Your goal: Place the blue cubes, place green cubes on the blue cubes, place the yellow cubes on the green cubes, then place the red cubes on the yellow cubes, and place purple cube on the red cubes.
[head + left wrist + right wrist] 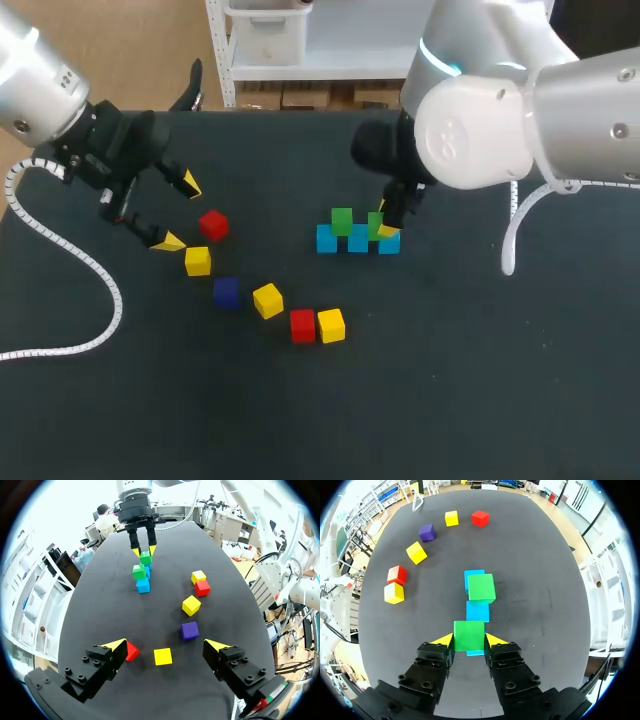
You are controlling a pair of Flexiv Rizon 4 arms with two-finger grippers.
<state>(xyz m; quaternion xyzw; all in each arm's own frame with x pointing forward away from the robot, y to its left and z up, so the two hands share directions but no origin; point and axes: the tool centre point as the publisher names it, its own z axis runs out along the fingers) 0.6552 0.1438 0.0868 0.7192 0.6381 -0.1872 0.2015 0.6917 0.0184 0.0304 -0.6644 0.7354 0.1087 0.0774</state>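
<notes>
Overhead, right arm: we find the right gripper (385, 226) clamped on the second green cube (376, 226), directly over one end of the row of blue cubes (357, 241). The first green cube (342, 220) sits on that row, just beside the fingers.
Overhead, left arm: the left gripper (179, 212) hangs spread wide and grasps nothing, with a red cube (213, 224) close by one tip.
Left wrist view: a yellow cube (163, 656) lies on the table between the parted fingers, touched by neither. The purple cube (189, 630) lies further ahead.
Right wrist view: both fingers press the second green cube's (469, 635) sides, and a blue edge shows beneath it. The first green cube lies ahead along the row.
Step in hand: we judge it the green layer, with the second cube being seated. We cannot tell whether it rests on the blue.
Next move: it calls for settling the cube square, parting the fingers and lifting straight up, so neither green cube is nudged. The yellow cubes follow.
</notes>
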